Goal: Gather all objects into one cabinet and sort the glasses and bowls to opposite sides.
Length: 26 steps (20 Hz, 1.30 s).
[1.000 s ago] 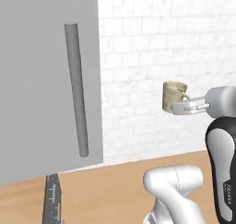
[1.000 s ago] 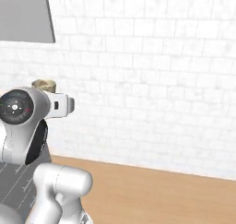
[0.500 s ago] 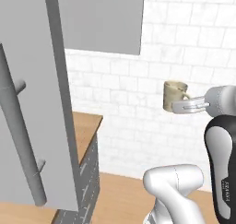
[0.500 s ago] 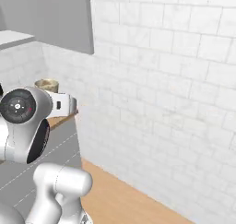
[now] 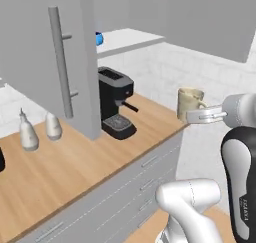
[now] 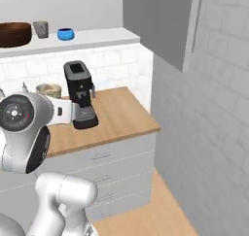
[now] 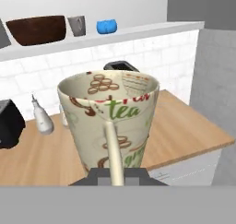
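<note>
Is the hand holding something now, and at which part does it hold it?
Yes. The hand is shut on the cream mug, gripping it by its handle, with the mug upright.

shelf [image 6: 97, 36]: brown bowl [image 6: 14, 33], grey mug [image 6: 41, 29], blue bowl [image 6: 65, 34] | counter [image 5: 65, 162]: coffee machine [image 5: 115, 109], two bottles [image 5: 28, 132]

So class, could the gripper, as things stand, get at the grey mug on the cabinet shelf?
Probably not yet: the gripper is shut on the cream mug, though the grey mug stands unblocked beside the brown bowl.
</note>
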### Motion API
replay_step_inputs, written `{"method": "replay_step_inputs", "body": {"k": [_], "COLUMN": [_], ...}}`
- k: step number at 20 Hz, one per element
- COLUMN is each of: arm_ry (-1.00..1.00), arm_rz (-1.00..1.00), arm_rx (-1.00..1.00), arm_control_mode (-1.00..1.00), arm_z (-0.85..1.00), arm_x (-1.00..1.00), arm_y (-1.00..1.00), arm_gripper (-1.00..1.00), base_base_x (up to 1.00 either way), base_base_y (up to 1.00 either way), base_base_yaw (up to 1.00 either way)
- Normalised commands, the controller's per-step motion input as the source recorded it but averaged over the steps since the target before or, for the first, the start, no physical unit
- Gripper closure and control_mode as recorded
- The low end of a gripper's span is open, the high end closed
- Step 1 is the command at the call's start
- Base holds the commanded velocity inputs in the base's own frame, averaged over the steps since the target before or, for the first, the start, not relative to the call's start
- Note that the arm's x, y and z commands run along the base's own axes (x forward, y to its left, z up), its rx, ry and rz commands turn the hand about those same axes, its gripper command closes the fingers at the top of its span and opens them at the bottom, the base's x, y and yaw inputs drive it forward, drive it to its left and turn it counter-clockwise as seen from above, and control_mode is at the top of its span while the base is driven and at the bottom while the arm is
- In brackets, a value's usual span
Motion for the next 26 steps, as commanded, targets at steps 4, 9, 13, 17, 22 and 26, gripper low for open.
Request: {"method": "replay_step_inputs", "body": {"k": [4, 9, 13, 17, 22, 26], "arm_ry": [0.00, 0.00, 0.00, 0.00, 0.00, 0.00], "arm_rz": [0.00, 0.00, 0.00, 0.00, 0.00, 0.00], "arm_rx": [0.00, 0.00, 0.00, 0.00, 0.00, 0.00], "arm_control_mode": [1.00, 1.00, 1.00, 1.00, 1.00, 1.00], "arm_z": [0.00, 0.00, 0.00, 0.00, 0.00, 0.00], "arm_x": [0.00, 0.00, 0.00, 0.00, 0.00, 0.00], "arm_y": [0.00, 0.00, 0.00, 0.00, 0.00, 0.00], "arm_gripper": [1.00, 1.00, 1.00, 1.00, 1.00, 1.00], "base_base_x": [0.34, 0.67, 0.19, 0.13, 0.04, 0.30], "base_base_y": [0.04, -0.09, -0.48, -0.55, -0.53, -0.08], "base_base_yaw": [0.80, 0.71, 0.40, 0.06, -0.01, -0.01]}}
